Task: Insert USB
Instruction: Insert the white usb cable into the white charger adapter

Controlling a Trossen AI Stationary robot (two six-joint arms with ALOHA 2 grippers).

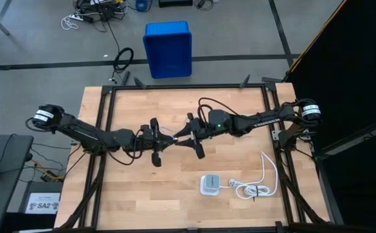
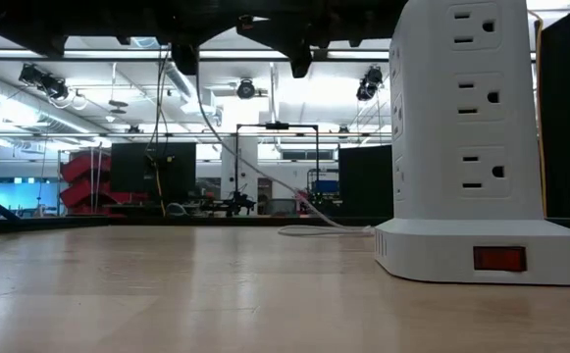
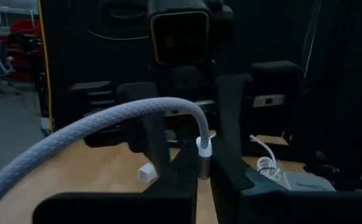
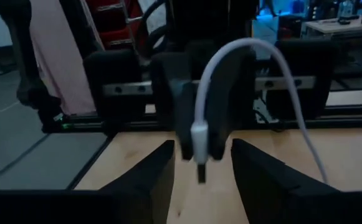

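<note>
The left gripper (image 3: 196,171) pinches the USB (image 3: 203,163) plug, upright, tip downward; the right gripper (image 4: 199,165) stands part-open, empty.

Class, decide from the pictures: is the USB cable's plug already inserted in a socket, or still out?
Out. The plug hangs bare, pinched in the left end effector, above the table.

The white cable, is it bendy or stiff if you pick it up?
Probably bendy: the cable arcs over in a soft curve behind where the left gripper pinches its plug. Likely light too, since it looks thin beside the gripper. Only the short plug end seems stiff and straight.
</note>
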